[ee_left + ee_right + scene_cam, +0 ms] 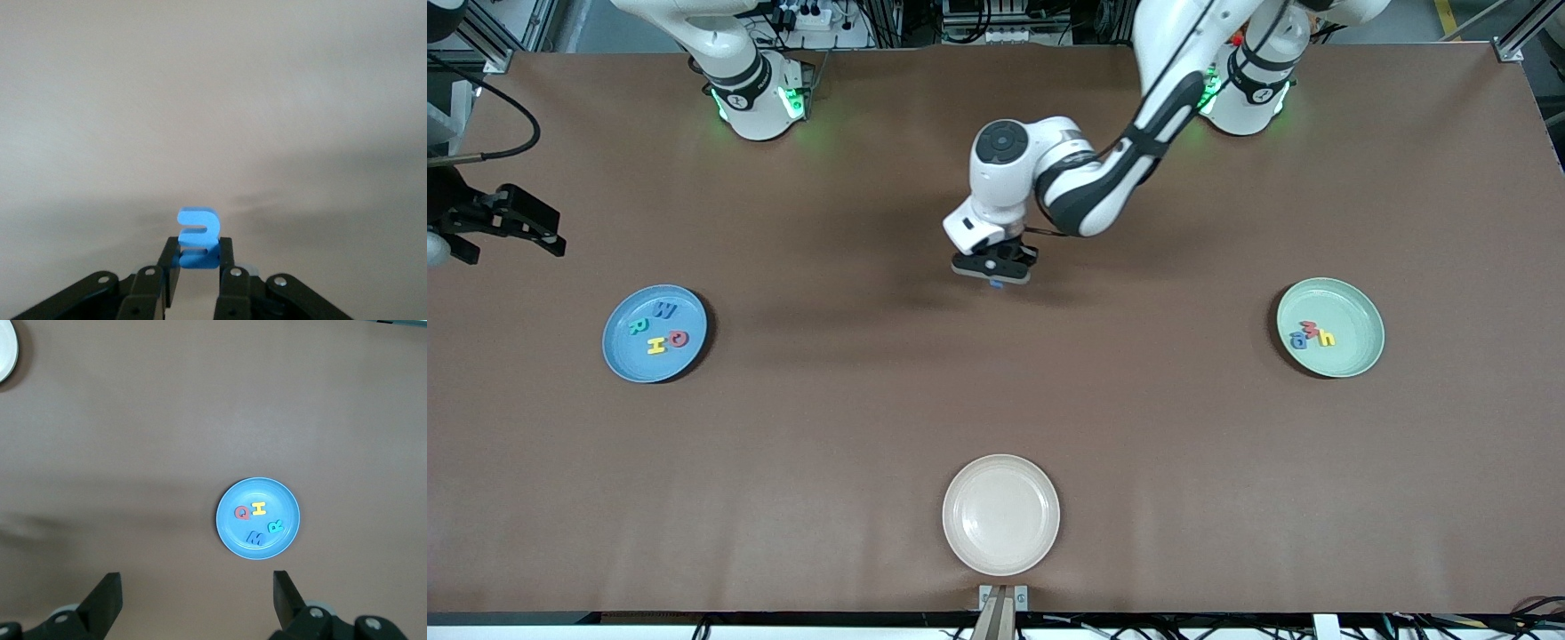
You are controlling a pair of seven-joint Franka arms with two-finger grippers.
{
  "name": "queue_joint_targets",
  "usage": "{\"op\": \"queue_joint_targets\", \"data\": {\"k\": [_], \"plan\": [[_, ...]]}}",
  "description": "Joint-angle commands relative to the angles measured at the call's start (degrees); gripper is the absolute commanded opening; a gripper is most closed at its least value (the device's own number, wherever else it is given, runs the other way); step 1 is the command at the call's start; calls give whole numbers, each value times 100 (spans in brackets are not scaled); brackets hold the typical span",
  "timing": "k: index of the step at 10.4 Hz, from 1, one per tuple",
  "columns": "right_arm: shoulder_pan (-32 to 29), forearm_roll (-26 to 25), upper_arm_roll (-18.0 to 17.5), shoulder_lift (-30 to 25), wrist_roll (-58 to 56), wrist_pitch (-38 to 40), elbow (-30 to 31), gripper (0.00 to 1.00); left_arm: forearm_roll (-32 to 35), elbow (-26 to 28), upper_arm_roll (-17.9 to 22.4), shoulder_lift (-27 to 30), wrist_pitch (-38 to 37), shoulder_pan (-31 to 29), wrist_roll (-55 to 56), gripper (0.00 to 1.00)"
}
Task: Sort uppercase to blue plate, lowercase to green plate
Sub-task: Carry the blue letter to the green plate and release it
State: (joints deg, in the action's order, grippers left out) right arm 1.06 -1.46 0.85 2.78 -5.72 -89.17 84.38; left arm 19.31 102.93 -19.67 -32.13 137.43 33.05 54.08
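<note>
My left gripper [996, 277] hangs low over the middle of the table, shut on a small blue foam lowercase m [197, 228] that sticks out past its fingertips [170, 257]. The blue plate [624, 356] lies toward the right arm's end and holds uppercase M [665, 310], R [639, 325], H [657, 344] and Q [679, 338]. The green plate [1352, 307] lies toward the left arm's end with lowercase a [1299, 339], w [1310, 327] and h [1327, 338]. My right gripper [514, 242] is open and empty, high up off the right arm's end of the table, looking down on the blue plate [230, 533].
A cream-white plate [1000, 551] with nothing in it lies near the table's front edge, nearer the front camera than my left gripper. The brown table [996, 400] stretches bare between the three plates.
</note>
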Motion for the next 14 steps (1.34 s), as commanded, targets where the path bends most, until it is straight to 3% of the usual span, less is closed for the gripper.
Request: {"op": "queue_joint_targets", "data": {"k": [1,3,7,12,14], "plan": [[-150,-109,-111,-84,88,-13,8,100,117,157,-63,514,-505,-577,-342,0],[-141,-100,160,-58,36,-92,17,100,64,183,-247,874,-1075,-1394,-1228,0],[-132,-57,197,-40,44,-101,17,100,-182,314,-248,1463,-2008,-2616,-3153,0],[-141,23,214,-49,114,-92,52,100,-191,693,-195,1579,-2054,-4611,-5597,0],[-124,119,276,-40,298,-49,52,100,-191,850,23,1509,-1949,-4904,-5855,0]]}}
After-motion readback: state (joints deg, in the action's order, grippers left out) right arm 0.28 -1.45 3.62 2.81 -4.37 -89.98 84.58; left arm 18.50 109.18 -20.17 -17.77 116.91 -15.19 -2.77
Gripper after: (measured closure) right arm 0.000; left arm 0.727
